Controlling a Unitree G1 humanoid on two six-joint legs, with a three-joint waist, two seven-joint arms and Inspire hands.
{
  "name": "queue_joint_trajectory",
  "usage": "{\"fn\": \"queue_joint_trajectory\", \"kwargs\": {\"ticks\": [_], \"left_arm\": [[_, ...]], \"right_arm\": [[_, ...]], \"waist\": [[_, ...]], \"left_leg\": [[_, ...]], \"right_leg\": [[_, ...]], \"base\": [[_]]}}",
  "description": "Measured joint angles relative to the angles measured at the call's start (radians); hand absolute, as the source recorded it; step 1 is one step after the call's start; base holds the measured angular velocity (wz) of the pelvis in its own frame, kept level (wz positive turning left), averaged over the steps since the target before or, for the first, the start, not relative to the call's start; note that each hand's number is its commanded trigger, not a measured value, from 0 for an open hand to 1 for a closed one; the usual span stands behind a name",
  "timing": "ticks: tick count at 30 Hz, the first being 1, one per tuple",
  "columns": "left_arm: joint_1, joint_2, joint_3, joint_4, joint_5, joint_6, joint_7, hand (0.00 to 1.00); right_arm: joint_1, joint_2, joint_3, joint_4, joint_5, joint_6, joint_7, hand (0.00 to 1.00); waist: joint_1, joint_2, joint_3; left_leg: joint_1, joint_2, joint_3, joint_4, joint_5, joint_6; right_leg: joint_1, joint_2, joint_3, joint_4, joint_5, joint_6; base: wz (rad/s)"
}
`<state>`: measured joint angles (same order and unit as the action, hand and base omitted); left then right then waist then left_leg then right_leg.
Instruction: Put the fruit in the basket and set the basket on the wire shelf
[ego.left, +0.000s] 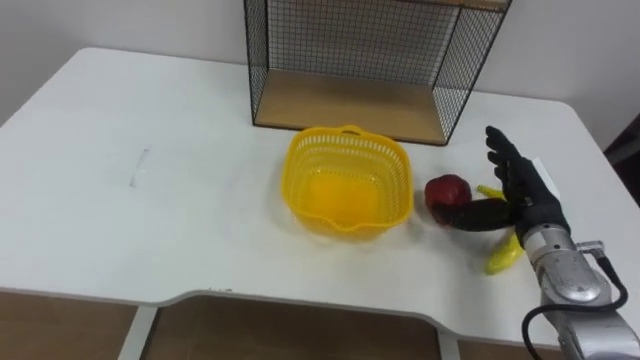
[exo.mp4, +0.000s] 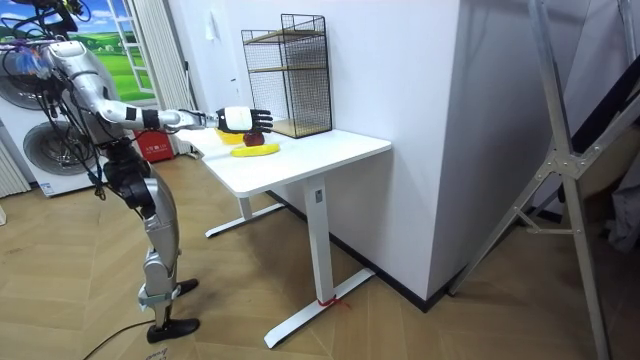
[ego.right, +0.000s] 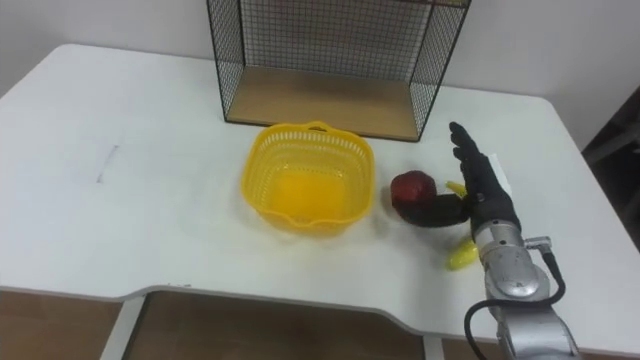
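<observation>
**Right hand flat over the banana, thumb at the apple; basket holds no fruit**

At the lower right of the head camera's frame, the right hand (ego.left: 528, 205) reaches in over the white table (ego.left: 150, 230). Its fingers are straight and spread, pointing toward the top of the frame and clasping nothing. The thumb sticks out to the left, along the near side of the red apple (ego.left: 447, 188), and seems to touch it.

A yellow banana (ego.left: 503, 255) lies on the tabletop beneath the hand. One end shows below the wrist and a small tip shows just right of the apple.

Left of the apple, at the frame's centre, sits the yellow basket (ego.left: 300, 195). It stands upright on the table, close beside the apple but apart from it, with both fruits outside it.

Behind the basket, at the top centre, stands the wire shelf (ego.left: 350, 100), a black mesh frame with a bare wooden bottom board.

In the room view the robot stands upright at the table's end on the room view's left, with its arm stretched level over the tabletop.
</observation>
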<state>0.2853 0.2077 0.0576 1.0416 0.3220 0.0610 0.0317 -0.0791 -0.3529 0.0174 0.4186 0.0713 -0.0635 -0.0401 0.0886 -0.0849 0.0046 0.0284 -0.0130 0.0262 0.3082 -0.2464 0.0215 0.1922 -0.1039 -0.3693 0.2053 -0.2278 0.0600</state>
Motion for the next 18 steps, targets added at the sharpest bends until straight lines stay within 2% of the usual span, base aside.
{"fn": "queue_joint_trajectory", "kwargs": {"ticks": [9, 18], "left_arm": [[-0.001, 0.002, -0.001, 0.001, 0.0, 0.002, 0.0, 0.0], [-0.005, 0.001, 0.0, 0.001, 0.015, 0.007, -0.005, 0.0]], "right_arm": [[-0.059, 0.0, 0.006, 0.136, 0.001, 0.001, 0.01, 0.0], [-0.115, 0.0, 0.006, 0.201, -0.002, 0.001, 0.029, 0.0]], "waist": [[0.007, 0.009, 0.0078], [0.041, 0.014, 0.0093]], "left_leg": [[0.001, 0.0, 0.0, -0.002, 0.0, 0.0], [0.003, -0.001, -0.002, -0.009, 0.001, 0.0]], "right_leg": [[0.001, 0.001, 0.002, -0.001, 0.0, 0.0], [-0.002, 0.001, 0.002, -0.003, 0.0, 0.0]], "base": [[0.0], [0.0]]}}
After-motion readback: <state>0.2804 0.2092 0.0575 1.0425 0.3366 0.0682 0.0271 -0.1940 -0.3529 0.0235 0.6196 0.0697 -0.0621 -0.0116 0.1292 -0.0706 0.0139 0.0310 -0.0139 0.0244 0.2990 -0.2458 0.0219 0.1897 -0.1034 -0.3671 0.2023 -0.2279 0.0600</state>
